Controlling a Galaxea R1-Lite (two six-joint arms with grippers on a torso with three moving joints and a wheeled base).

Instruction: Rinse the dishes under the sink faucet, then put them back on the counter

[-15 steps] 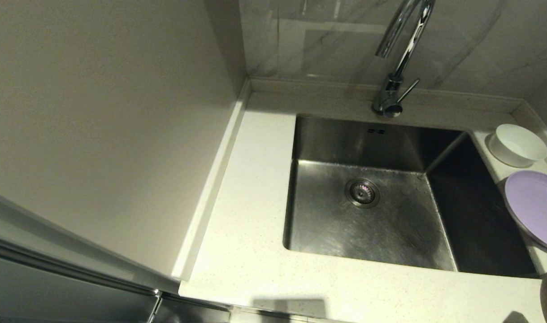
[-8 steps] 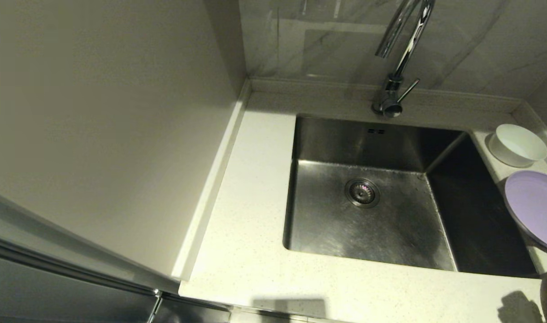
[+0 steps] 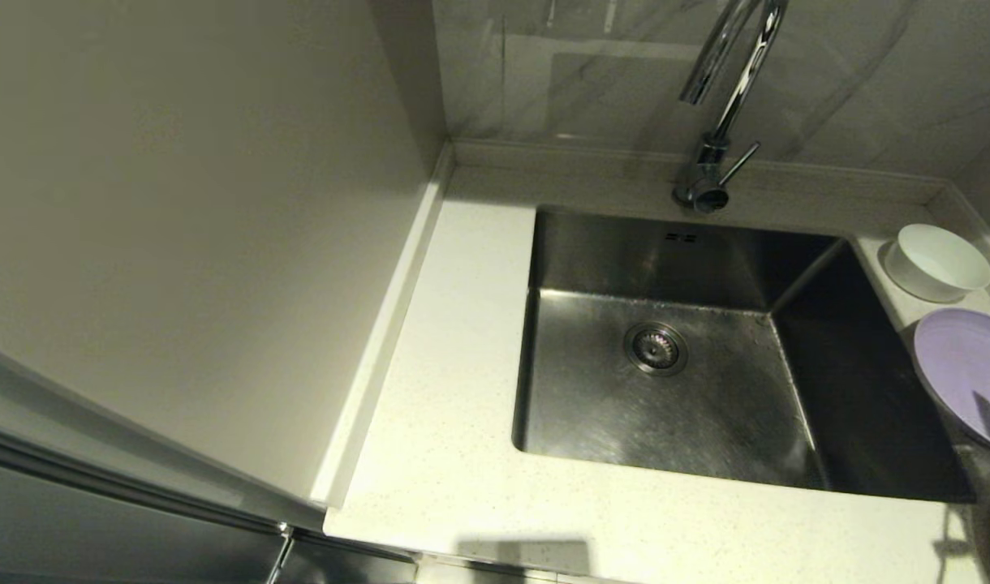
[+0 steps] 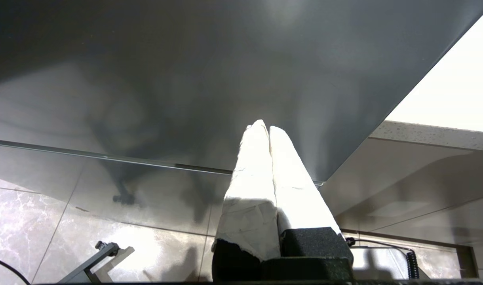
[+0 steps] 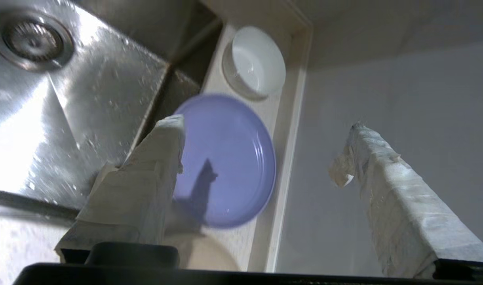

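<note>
Past the right gripper's (image 5: 265,150) spread fingers (image 5: 142,190), both cloth-wrapped and standing wide apart with nothing between them, lies the lavender plate (image 5: 225,158). It sits flat on the narrow strip of counter (image 5: 275,206) ahead of the gripper, one finger overlapping its near edge in the right wrist view; whether they touch cannot be told. A finger-shaped shadow falls on the plate's face.

Beyond the plate, farther from the gripper, is the white bowl (image 5: 257,63), upright, just beside the plate near the corner where the raised ledge turns. Nearer than the plate, a cream plate (image 5: 204,253) shows only as a pale arc under the gripper; the head view catches its edge at the frame's corner.

Off to the sink side of the gripper: steel basin (image 5: 87,103), droplets on the bottom, round drain (image 5: 31,39) well away from the fingers. The head view shows the faucet (image 3: 718,122) standing at the back rim of the sink, far from the dishes. No water running that I can see.

Right gripper itself is out of the head view; only its shadow lands on the lavender plate and the counter there.

Left gripper (image 4: 267,128): fingers pressed together, empty, hanging down by a dark cabinet front (image 4: 186,79) above a tiled floor (image 4: 35,221), above counter level.
</note>
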